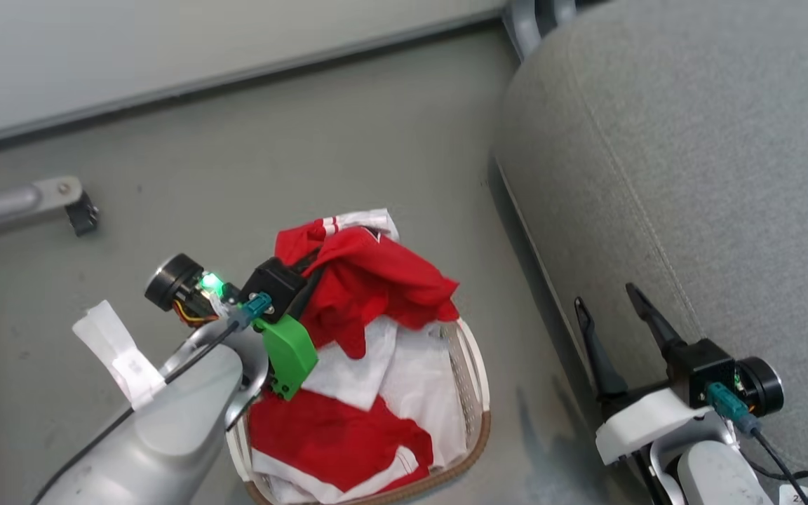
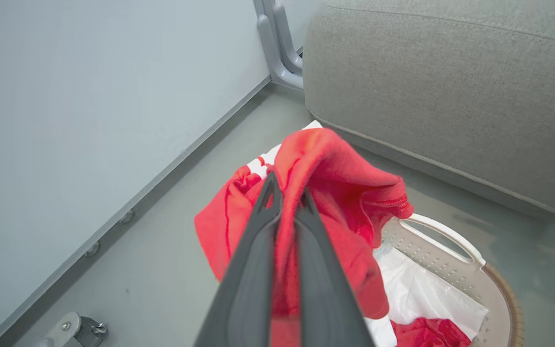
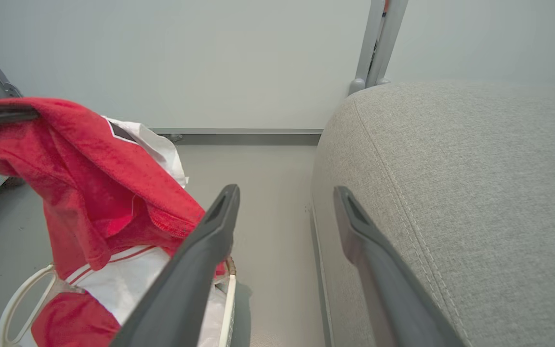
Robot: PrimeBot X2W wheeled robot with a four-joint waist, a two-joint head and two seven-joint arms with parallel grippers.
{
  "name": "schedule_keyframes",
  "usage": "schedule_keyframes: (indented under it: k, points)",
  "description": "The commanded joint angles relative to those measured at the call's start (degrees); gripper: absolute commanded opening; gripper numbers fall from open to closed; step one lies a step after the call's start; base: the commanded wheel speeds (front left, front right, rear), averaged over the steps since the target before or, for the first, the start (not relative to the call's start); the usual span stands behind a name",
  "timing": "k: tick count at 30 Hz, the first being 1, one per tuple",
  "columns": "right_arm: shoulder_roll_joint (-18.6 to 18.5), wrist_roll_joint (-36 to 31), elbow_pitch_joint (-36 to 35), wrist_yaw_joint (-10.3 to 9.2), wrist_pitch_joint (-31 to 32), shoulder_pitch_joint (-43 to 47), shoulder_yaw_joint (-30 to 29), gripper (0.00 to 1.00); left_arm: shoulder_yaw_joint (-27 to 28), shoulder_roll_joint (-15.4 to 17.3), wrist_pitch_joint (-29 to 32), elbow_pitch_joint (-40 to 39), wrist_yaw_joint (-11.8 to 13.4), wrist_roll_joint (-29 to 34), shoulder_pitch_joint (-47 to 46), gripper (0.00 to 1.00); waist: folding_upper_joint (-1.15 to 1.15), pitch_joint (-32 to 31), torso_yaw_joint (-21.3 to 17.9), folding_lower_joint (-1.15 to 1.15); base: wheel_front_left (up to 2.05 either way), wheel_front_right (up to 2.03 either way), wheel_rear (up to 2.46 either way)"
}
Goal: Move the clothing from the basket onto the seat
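Left jaws clamp the clothing (image 1: pixel 376 280) above the basket (image 1: pixel 485 421) in the head view — right jaws gape beside the seat (image 1: pixel 691 175). Left wrist: fingers (image 2: pixel 253 270) pinch red cloth. Right wrist: it hangs over the basket.

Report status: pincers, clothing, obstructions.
Left pincer shut on red clothing, held above basket. Right pincer open, empty, beside seat. More clothing in basket. Nothing seen blocking seat.
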Motion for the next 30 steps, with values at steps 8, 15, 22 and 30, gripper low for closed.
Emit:
schedule_keyframes:
  k: [8, 15, 22, 30]
  points:
    - [-0.2, -0.8, 0.0, -0.06, -0.3, 3.2, 0.7, 1.00, -2.5, 4.6, 2.8, -8.5, -0.1, -0.6, -6.6, 0.00, 0.00, -12.6, 3.3, 0.00, 0.00, 0.00, 0.00]
    - [-0.2, -1.2, -0.1, -0.06, -0.3, 3.7, 1.6, 1.00, -0.6, 6.0, 6.3, -14.8, 0.2, -2.3, -11.8, 0.00, 0.00, -14.8, 3.0, 0.00, 0.00, 0.00, 0.00]
    - [-0.2, -1.5, -1.0, -0.06, -0.3, 2.6, 3.2, 1.00, 0.5, 6.7, 10.1, -19.3, 0.7, -2.9, -16.0, 0.00, 0.00, -15.6, 2.4, 0.00, 0.00, 0.00, 0.00]
    - [-0.2, -0.4, -5.4, -0.06, -0.3, 0.8, 7.7, 1.00, 0.9, 7.4, 12.6, -23.6, 1.2, -3.4, -18.1, 0.00, 0.00, -16.0, 2.5, 0.00, 0.00, 0.00, 0.00]
